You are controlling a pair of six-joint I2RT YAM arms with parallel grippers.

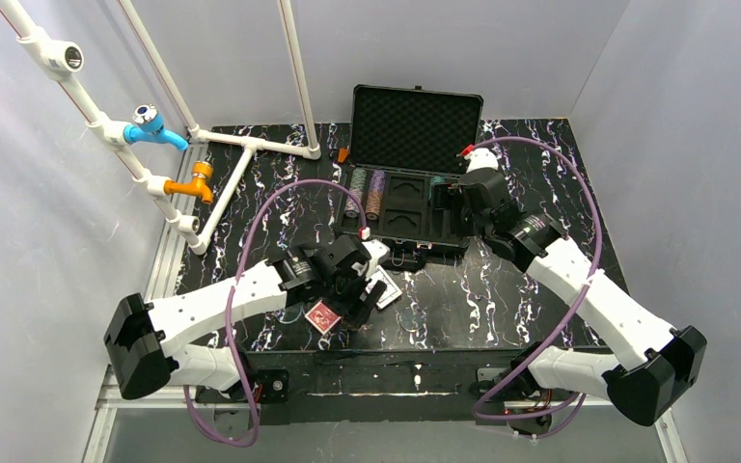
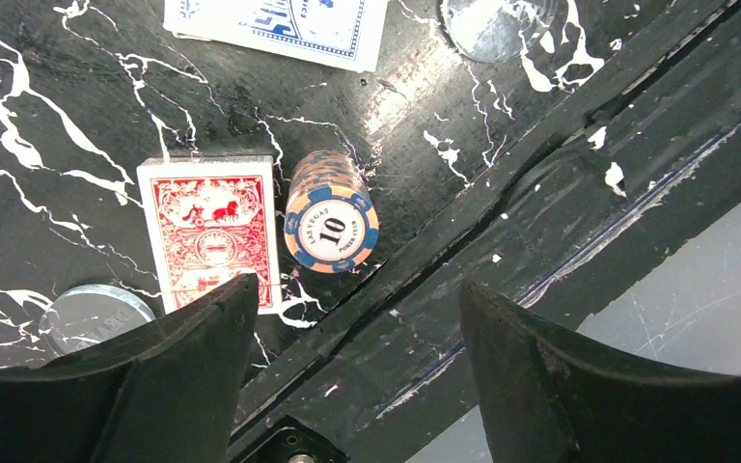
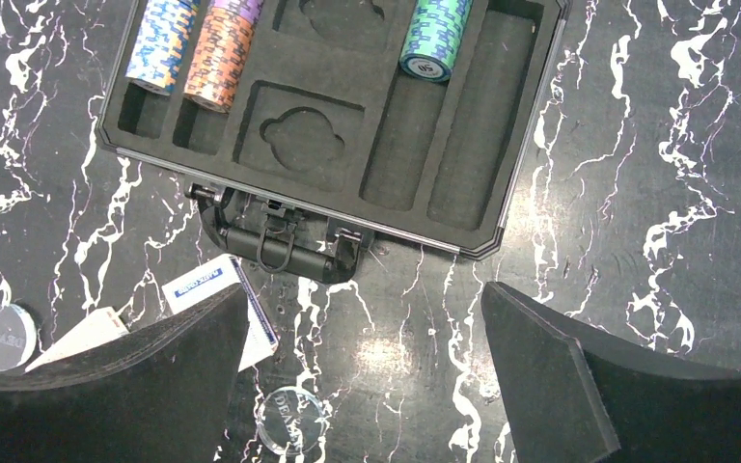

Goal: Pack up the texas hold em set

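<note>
Left hand (image 2: pixel 359 299) hangs released over the orange chip stack (image 2: pixel 332 217), we reckon for a grab; red deck (image 2: pixel 210 231) at its nine o'clock; right hand (image 3: pixel 364 294) spread empty by the briefcase (image 3: pixel 328 207).

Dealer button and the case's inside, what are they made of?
Dealer button: likely clear acrylic or plastic, glossy; the marbled table shows through it. Case lining: looks like matte black foam, dull, with shaped cut-out pockets.

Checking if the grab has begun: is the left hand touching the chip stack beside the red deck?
Apart. The left wrist view shows table between the chip stack and both fingers of the open left hand.
</note>
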